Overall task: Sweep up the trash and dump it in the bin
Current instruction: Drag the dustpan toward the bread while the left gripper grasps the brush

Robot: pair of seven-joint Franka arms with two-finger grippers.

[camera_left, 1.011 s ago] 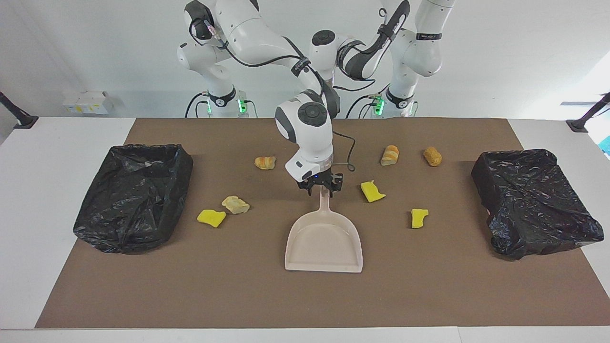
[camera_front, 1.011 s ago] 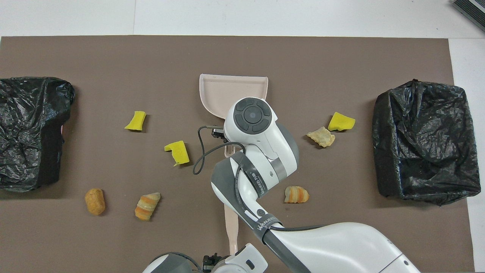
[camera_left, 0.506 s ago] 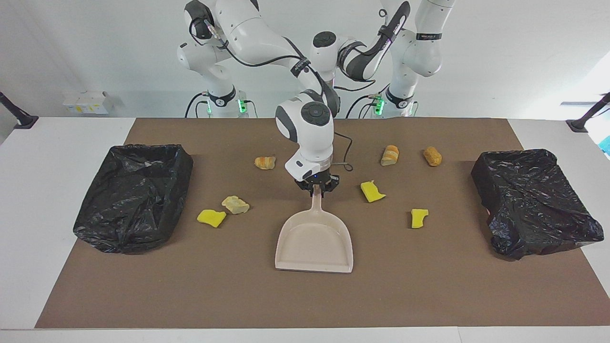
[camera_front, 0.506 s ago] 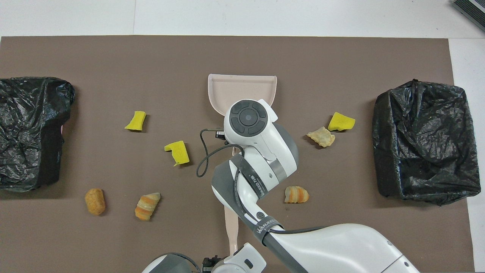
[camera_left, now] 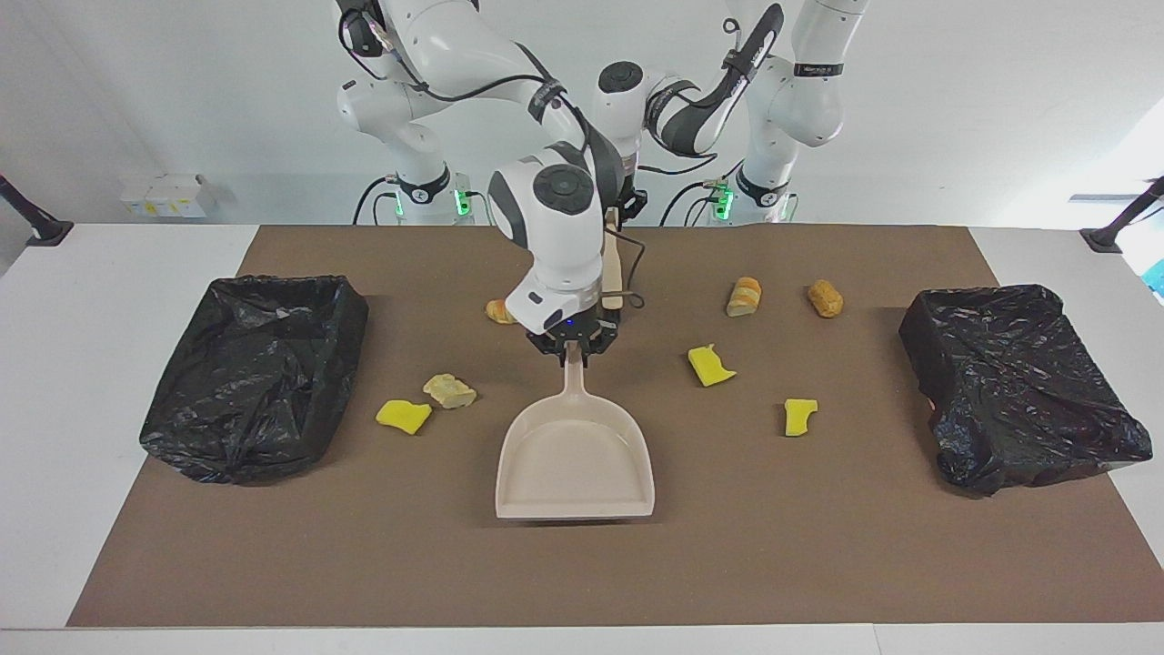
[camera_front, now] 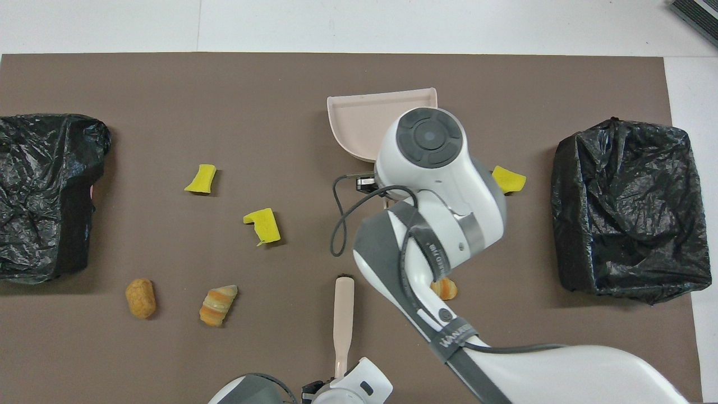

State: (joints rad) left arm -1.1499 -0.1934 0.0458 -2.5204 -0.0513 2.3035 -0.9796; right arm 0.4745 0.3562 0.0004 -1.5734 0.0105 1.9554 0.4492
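The right hand is clamped on the dustpan handle, the left hand on the brush; sweeping has not begun, so next the pan must reach the trash.

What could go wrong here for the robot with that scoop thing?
The right gripper pinches only the dustpan's thin handle, so the pan could swivel or slip. The brush hangs close beside that arm's wrist, and they might bump. A bread lump lies on the table below that arm and could get knocked away.
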